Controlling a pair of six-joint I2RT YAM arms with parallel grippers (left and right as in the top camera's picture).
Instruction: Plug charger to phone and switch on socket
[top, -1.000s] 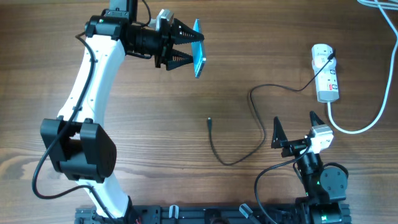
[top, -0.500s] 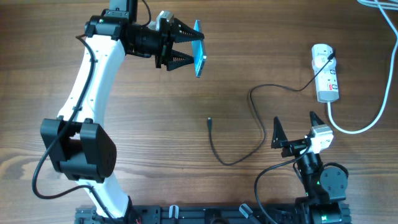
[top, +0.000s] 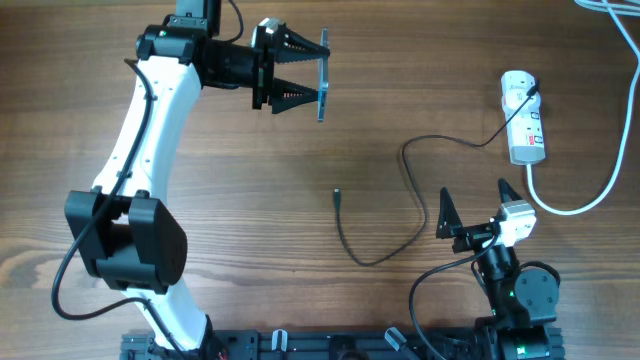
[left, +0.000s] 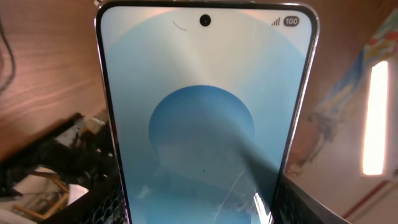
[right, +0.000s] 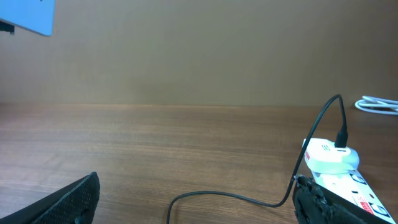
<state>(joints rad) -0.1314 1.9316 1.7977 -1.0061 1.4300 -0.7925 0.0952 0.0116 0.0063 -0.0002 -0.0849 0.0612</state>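
Since a second ago your left gripper (top: 318, 75) has rolled the phone (top: 324, 100) so overhead sees only its thin edge instead of the turquoise face; the jaws stay clamped on it, held above the far middle of the table (top: 250, 200), its lit screen filling the wrist view. Your right gripper (top: 473, 187) sits spread wide and empty near the front edge, well apart from the socket (top: 524, 118) at far right. The charger (top: 418, 205) trails from the socket's end in loose curves to its connector (top: 337, 195), lying free mid-table; the switch's state is probably too small to read.
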